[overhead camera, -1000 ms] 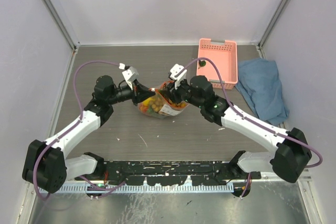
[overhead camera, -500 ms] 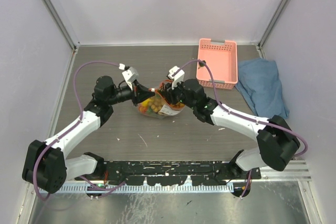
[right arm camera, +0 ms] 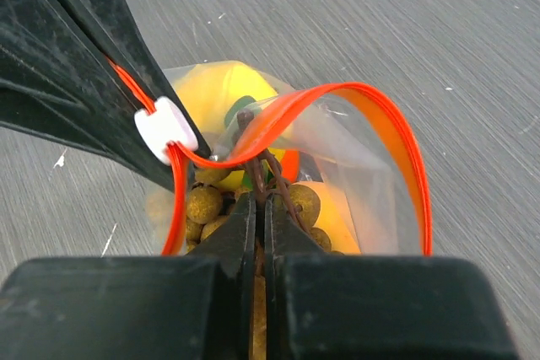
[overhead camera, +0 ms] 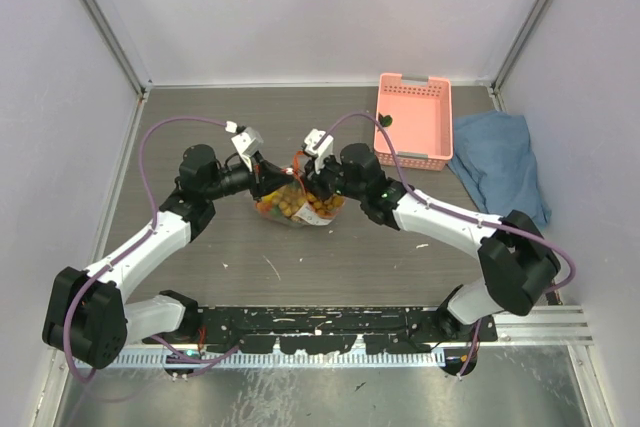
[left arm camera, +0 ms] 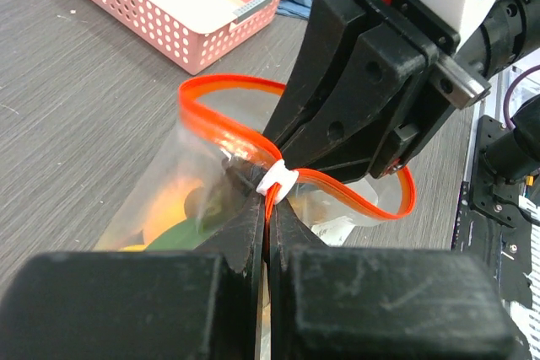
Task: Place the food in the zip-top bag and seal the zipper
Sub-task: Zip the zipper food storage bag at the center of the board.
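Observation:
The clear zip-top bag (overhead camera: 296, 205) stands on the table with its mouth open and yellow and orange fruits (right arm camera: 211, 90) inside. My left gripper (left arm camera: 268, 200) is shut on the orange-red zipper strip (left arm camera: 221, 128), right beside its white slider (left arm camera: 278, 178). In the top view it (overhead camera: 266, 180) sits at the bag's left edge. My right gripper (right arm camera: 260, 201) is shut on the brown stem of the brownish grape bunch (right arm camera: 205, 205) and holds it inside the bag's mouth. In the top view it (overhead camera: 309, 183) is above the bag's right side. The slider also shows in the right wrist view (right arm camera: 165, 128).
A pink basket (overhead camera: 413, 117) stands at the back right, also in the left wrist view (left arm camera: 169, 6). A small dark item (overhead camera: 385, 121) lies at its left rim. A blue cloth (overhead camera: 500, 169) lies right of the basket. Grey walls close in the table.
My right gripper has moved left and down into the bag's open mouth and shut on the grape stem. The left gripper has kept its hold on the zipper strip.

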